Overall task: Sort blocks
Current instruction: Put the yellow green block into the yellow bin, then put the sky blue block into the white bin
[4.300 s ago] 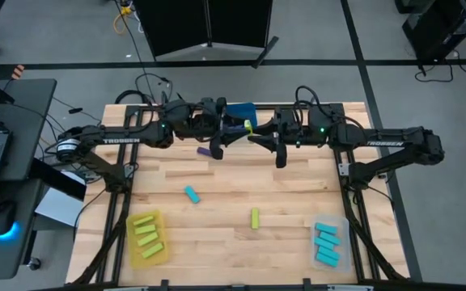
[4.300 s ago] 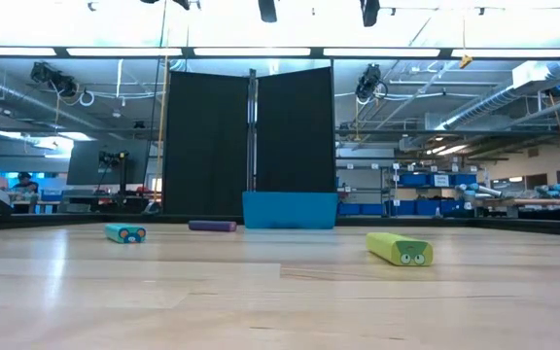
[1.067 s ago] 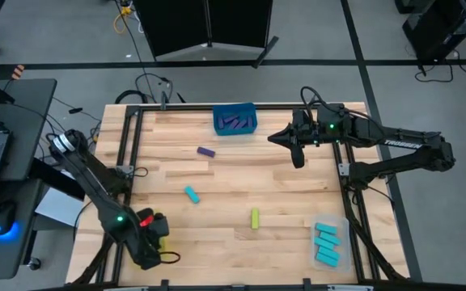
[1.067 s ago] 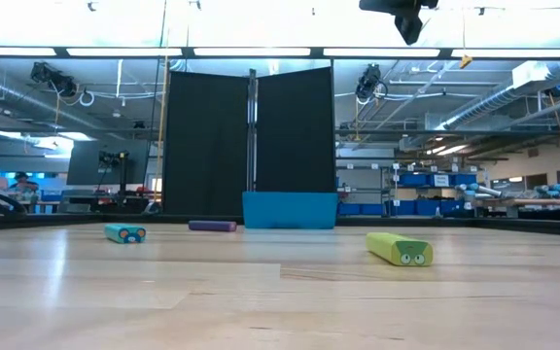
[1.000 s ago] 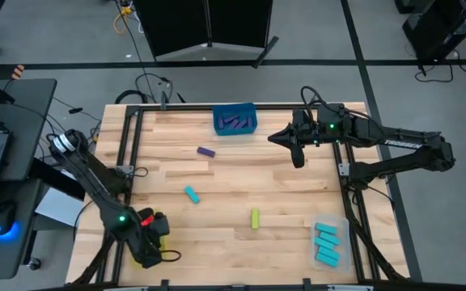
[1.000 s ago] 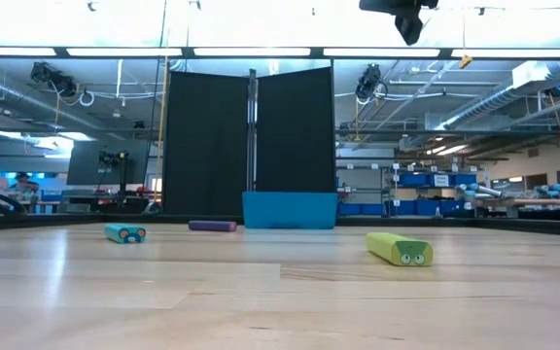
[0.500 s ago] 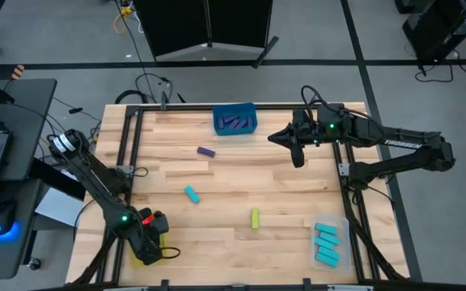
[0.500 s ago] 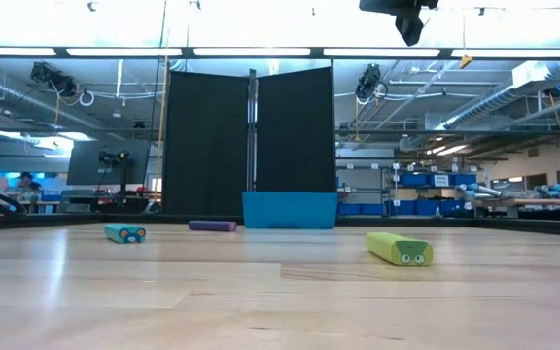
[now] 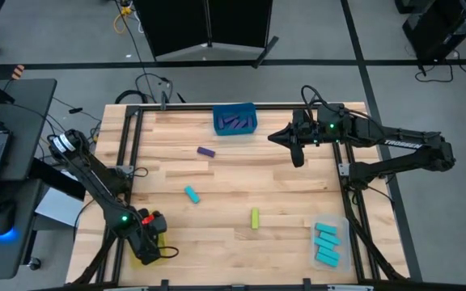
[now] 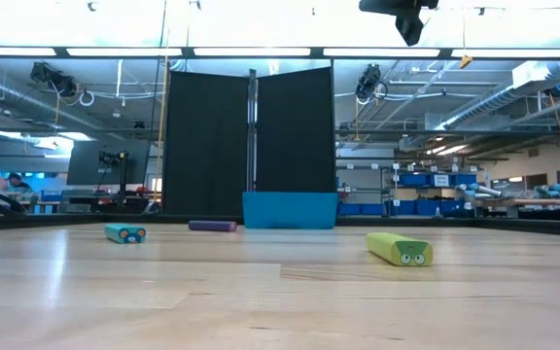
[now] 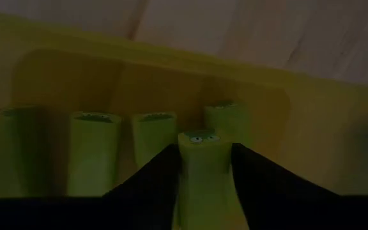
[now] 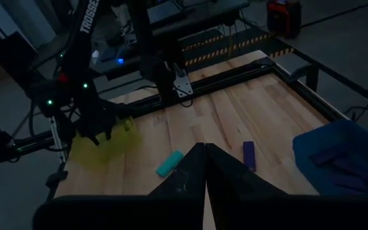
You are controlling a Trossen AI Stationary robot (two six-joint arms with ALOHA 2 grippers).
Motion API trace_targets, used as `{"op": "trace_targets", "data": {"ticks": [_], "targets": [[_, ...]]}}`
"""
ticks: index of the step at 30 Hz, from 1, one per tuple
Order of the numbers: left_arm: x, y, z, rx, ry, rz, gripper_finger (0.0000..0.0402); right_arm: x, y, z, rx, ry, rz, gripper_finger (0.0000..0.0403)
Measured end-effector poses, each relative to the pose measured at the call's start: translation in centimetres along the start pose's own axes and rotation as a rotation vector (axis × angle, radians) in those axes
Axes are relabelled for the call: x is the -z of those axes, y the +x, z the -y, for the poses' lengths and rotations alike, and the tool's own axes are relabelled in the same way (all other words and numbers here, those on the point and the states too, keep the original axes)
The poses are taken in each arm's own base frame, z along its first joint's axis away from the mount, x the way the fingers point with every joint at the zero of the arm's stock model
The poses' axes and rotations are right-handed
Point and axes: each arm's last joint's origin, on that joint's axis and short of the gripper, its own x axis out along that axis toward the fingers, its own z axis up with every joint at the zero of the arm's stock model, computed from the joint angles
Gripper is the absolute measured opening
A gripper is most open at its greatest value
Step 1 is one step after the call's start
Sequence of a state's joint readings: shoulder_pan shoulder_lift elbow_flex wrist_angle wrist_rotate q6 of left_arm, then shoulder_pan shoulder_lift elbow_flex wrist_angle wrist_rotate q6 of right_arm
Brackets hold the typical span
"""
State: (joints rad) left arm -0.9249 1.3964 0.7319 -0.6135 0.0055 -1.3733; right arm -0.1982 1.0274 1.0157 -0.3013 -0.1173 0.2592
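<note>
Left gripper: low in the yellow bin, fingers either side of a lime block; grip unclear.
Right gripper: shut, raised over the bench.

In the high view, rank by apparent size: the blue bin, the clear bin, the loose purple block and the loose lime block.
1. Clear bin, then blue bin: the clear one looks larger.
2. Purple block and lime block: near equal, both far smaller than the bins.
</note>
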Motion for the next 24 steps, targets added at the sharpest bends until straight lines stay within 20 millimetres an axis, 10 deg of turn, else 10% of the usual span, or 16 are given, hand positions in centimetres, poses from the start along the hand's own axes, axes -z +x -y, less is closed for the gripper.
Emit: {"op": "trace_targets", "data": {"ticks": [12,24], "targets": [[-0.4,-3.0,1.5,-0.029,0.024,0.012,0.0175,0.0,0.0,0.0,0.002,-0.007,0.001,0.0027],[-3.0,-12.8,0.7,0.108,0.021,0.167,0.0009,-0.2,-0.1,0.7,0.031,-0.033,0.009,0.0016]]}}
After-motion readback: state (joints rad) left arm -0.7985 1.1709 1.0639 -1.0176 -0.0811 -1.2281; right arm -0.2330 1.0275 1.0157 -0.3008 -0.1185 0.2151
